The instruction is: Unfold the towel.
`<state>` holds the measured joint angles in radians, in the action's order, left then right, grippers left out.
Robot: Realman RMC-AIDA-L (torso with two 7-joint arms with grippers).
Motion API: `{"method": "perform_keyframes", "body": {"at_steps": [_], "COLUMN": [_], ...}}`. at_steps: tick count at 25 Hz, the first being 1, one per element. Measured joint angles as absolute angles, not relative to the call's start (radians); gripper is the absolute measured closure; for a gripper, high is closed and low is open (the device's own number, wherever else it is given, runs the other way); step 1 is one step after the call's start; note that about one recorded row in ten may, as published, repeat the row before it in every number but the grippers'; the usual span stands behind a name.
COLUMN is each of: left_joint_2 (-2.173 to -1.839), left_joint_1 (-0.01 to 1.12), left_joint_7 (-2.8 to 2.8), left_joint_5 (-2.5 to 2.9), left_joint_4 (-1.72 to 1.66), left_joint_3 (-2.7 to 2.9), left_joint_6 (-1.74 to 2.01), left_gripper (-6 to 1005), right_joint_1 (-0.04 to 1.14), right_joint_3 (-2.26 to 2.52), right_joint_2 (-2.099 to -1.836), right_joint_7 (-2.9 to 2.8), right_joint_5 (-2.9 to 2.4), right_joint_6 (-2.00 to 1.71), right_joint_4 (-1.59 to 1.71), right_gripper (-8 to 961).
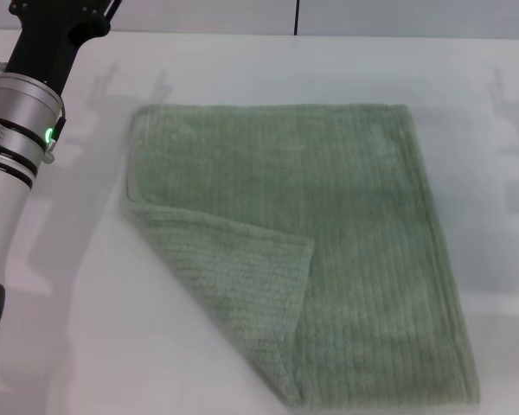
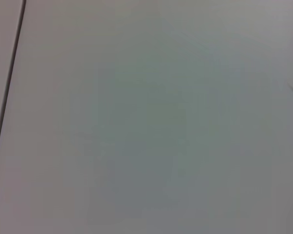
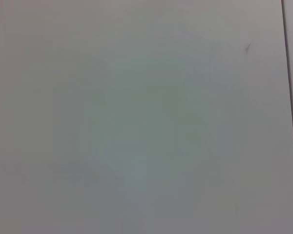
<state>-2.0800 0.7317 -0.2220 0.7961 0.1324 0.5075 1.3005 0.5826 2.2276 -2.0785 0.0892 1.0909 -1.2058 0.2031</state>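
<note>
One towel (image 1: 329,233), sage-green, ribbed, flat on white table (image 1: 69,346), filling centre to lower right of head view; lower-left corner folded over onto itself. Left arm (image 1: 17,147) along left edge, upper left. Neither gripper visible, so finger state unknown.

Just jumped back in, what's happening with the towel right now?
Nothing is holding the towel. It lies flat on the table, except for its near-left corner, which is folded over onto the cloth. The left arm is raised at the left edge, clear of the towel; the right arm is out of view.
</note>
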Motion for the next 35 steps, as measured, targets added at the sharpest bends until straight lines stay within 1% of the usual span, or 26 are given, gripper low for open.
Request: {"method": "perform_keyframes", "body": {"at_steps": [11,18,35], "left_joint_2": [-2.080,-2.078,-2.069], "left_joint_1": [0.736,0.744,0.753], "left_joint_7": [-0.222,-0.232,-0.236], "left_joint_5": [0.796,0.789,0.789], "left_joint_4": [0.122,0.052,-0.038], "left_joint_3": [0.502,0.498,0.447], "left_joint_6": [1.288,1.243,1.208], "left_gripper": [166,166,165], "right_joint_1": [0.586,0.604,0.589], "right_joint_3": [2.227,2.225,2.223], "right_joint_2": [-2.080,-2.076,-2.080], "right_joint_7": [0.080,0.078,0.078], "right_joint_5": [1.093,1.099,1.101], "right_joint_6": [-1.198,-1.161,-1.160], "right_joint_4": [0.219,0.197,0.203], "right_gripper": [253,253,252]}}
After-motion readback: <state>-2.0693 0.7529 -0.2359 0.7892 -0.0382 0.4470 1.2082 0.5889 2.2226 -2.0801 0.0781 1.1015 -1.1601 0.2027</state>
